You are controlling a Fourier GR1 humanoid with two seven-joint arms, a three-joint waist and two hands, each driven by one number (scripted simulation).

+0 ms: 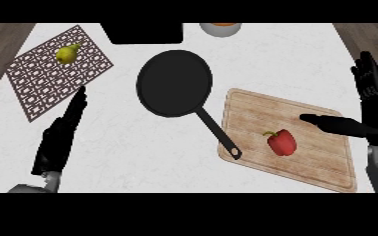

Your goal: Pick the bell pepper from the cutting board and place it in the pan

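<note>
Nearest the camera, the left robot hand (63, 130) lay at the lower left over the pale, faintly speckled table (295, 60), its black fingers stretched straight and released, holding nothing. At the right edge the right robot hand (347, 125) was also unclenched, its thumb reaching out over the cutting board (317, 152) while its fingers stood up along the frame's side; it touched nothing. Below and to the left of that thumb, the bell pepper (281, 142) rested on the board, near but apart from it. It was glossy red, lobed and blocky, with a short green stem. The board was a rounded rectangle of light wood with visible grain and a groove around its edge. Left of it sat the pan (174, 83), round, matte black and shallow, its long slim handle running down so that the tip overlapped the board's corner. By my judgement the reach was in hand and the grasp not yet made: the next move called for the right robot hand to come down and left around the pepper, close on it, then lift it clear across the handle to the pan's bowl. Farther off, a small yellow pear-shaped fruit (67, 54) lay on a dark lattice mat (44, 85).
</note>
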